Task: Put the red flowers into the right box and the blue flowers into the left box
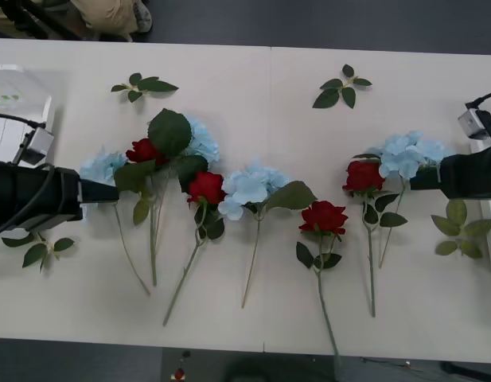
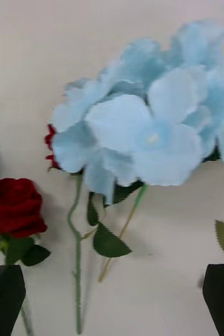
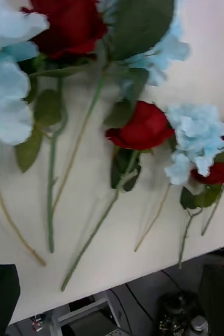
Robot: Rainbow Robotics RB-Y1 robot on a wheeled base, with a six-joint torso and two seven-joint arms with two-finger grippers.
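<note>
Right wrist view: my right gripper (image 2: 112, 299), fingers spread and empty, hangs over the blue flowers (image 2: 143, 126); bloom ahead, stem running back between them.

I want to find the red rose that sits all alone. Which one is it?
Look along the white table toward the robot's right side. Between the middle blue flower and the rose beside the right-hand blue cluster lies one rose. Unlike the others, its bloom touches no flower and sits lowest.
</note>
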